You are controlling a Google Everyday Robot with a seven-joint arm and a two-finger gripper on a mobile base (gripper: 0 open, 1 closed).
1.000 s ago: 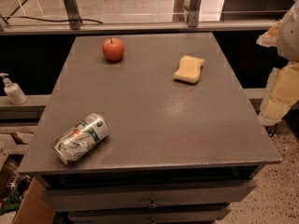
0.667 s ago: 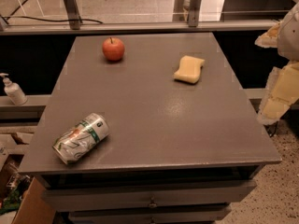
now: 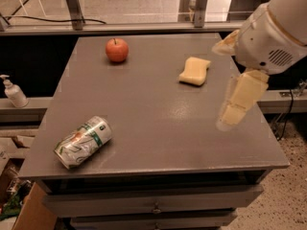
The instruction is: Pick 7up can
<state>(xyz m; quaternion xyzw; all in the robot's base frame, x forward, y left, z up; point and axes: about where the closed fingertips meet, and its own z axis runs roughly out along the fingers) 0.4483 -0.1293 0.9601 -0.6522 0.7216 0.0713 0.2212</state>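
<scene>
The 7up can [image 3: 84, 142] lies on its side near the front left corner of the grey table [image 3: 158, 119]. It is silvery-white with green bands and a red-orange mark. My gripper [image 3: 219, 86] hangs over the table's right side, far to the right of the can and above the surface. Its two cream fingers stand apart, one [image 3: 224, 45] pointing left and one [image 3: 240, 99] pointing down. It is open and holds nothing.
A red apple [image 3: 117, 50] sits at the back left of the table and a yellow sponge [image 3: 194, 71] at the back right. A soap pump bottle [image 3: 13, 92] stands on a ledge to the left. Drawers run below the table's front edge.
My arm and gripper have come in from the right edge over the table's right side. The can, apple and sponge have not moved.
</scene>
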